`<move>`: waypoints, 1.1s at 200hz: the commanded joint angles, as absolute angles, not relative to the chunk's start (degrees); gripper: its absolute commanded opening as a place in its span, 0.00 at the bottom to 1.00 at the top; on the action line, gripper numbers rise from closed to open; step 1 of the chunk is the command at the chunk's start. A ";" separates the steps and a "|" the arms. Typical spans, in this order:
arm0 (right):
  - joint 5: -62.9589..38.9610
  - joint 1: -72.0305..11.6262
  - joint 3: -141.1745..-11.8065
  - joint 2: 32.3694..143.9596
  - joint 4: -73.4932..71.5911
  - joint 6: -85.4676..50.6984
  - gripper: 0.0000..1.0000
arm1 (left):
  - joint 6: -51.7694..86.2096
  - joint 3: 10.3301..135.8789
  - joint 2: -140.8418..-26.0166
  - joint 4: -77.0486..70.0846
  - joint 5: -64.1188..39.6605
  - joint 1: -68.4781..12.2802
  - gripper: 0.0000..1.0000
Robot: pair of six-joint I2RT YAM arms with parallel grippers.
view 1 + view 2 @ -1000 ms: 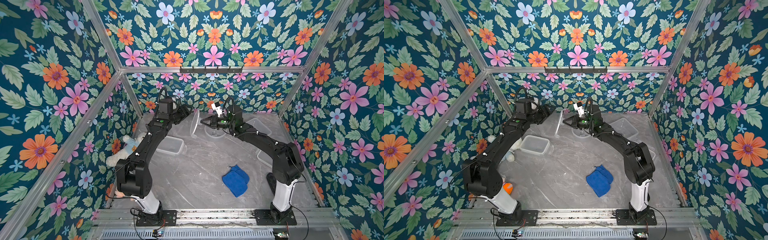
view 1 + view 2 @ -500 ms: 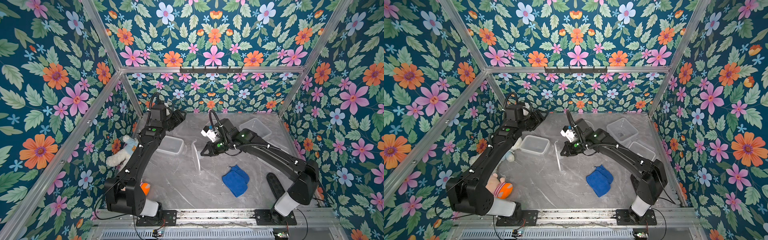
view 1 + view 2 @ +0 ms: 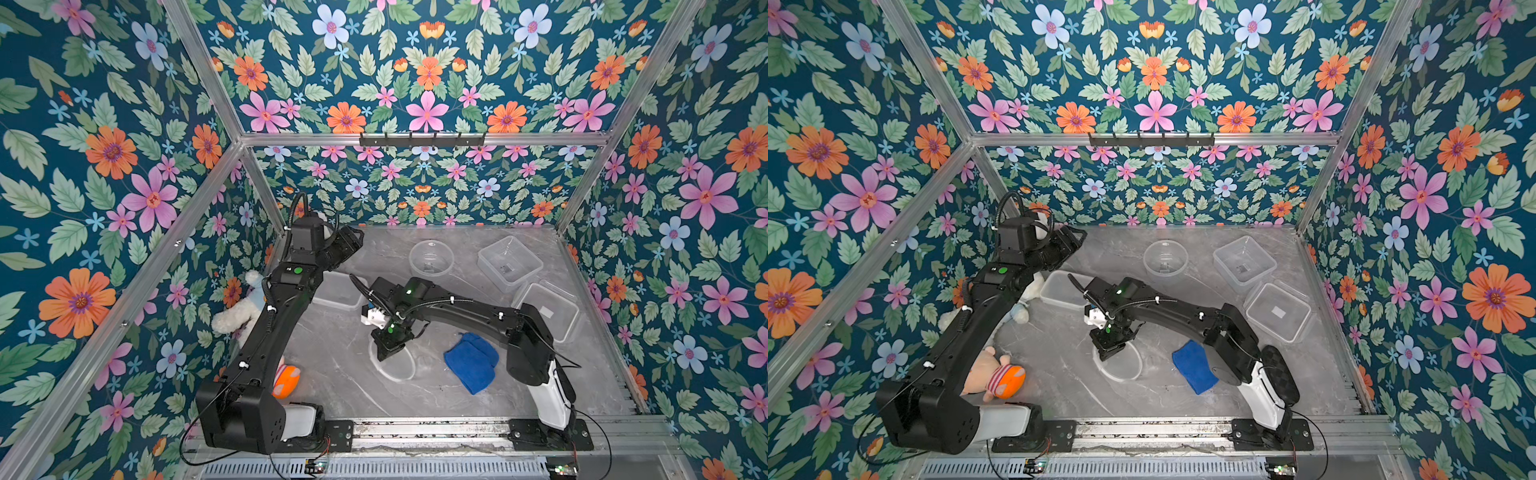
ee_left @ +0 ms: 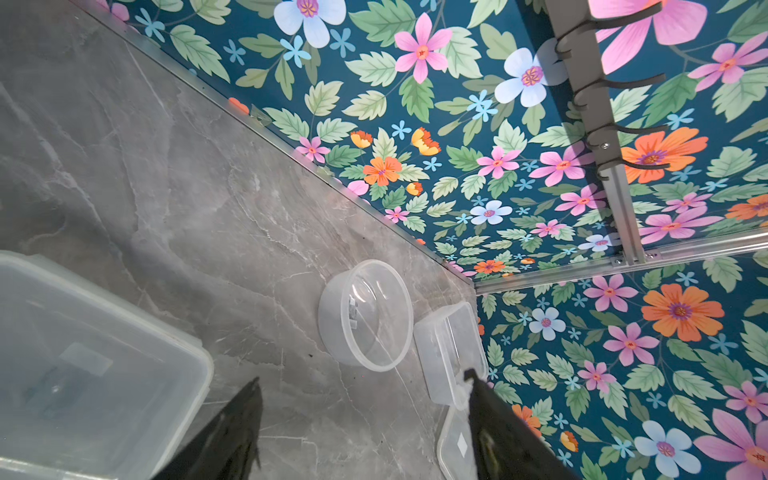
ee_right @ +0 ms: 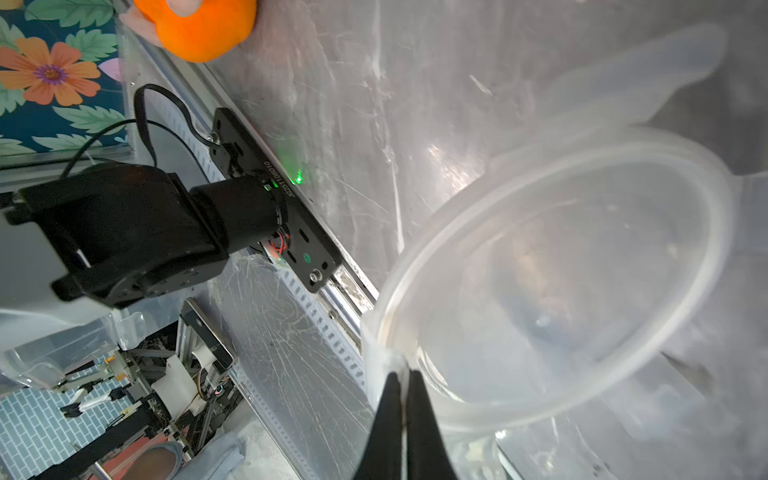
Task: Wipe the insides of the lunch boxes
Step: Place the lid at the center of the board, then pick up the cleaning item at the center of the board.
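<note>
The lunch boxes are clear plastic tubs at the back. A round one [image 3: 431, 257] [image 4: 365, 316] stands open, and a squarish open one [image 3: 509, 262] [image 4: 451, 353] is to its right. A larger tub with a white label [image 3: 546, 309] sits by the right wall. A rectangular tub [image 3: 338, 289] [image 4: 83, 374] lies beside the left arm. My right gripper [image 3: 384, 353] [image 5: 402, 374] is shut on the rim of a round clear lid [image 3: 397, 368] [image 5: 561, 291], low over the table's middle. My left gripper [image 3: 351, 245] [image 4: 361, 376] hangs open and empty at the back left.
A blue cloth [image 3: 471, 361] [image 3: 1196, 365] lies crumpled right of the lid, close to the right arm. A white plush [image 3: 241, 307] and an orange striped toy [image 3: 286, 380] sit along the left wall. Floral walls close in three sides.
My right arm has swung from the back centre toward the front and down, carrying the round lid near the table. The left arm has drawn back to the left.
</note>
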State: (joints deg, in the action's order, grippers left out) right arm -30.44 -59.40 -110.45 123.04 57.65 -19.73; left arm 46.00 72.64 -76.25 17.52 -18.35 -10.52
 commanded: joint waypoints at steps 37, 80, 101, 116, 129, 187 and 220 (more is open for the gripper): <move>-36.00 -60.20 -113.01 125.93 58.43 -18.09 0.30 | 45.00 72.44 -78.55 16.93 -18.29 -10.02 0.79; -29.48 -58.27 -105.22 114.65 57.57 -19.10 0.44 | 45.42 72.75 -82.71 14.41 -19.63 -10.01 0.79; -23.55 -56.55 -100.30 107.67 58.51 -20.40 0.45 | 45.87 73.77 -85.77 13.57 -21.14 -10.15 0.79; -14.02 -56.43 -95.21 101.62 60.49 -21.98 0.50 | 46.37 74.57 -88.00 11.85 -21.71 -10.73 0.79; -6.17 -56.12 -87.90 94.69 60.36 -24.83 0.57 | 45.81 76.35 -90.28 11.84 -21.46 -12.03 0.79; 6.41 -50.13 -56.66 72.01 51.23 -36.19 0.73 | 44.66 84.68 -101.93 11.94 -21.27 -19.92 0.78; 7.99 -46.85 -52.02 76.47 47.09 -39.28 0.76 | 44.85 87.07 -106.06 11.90 -21.66 -23.01 0.78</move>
State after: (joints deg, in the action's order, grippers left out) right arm 4.05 -48.71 -54.52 73.89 52.80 -34.79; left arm 44.99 85.71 -104.38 13.06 -21.15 -21.65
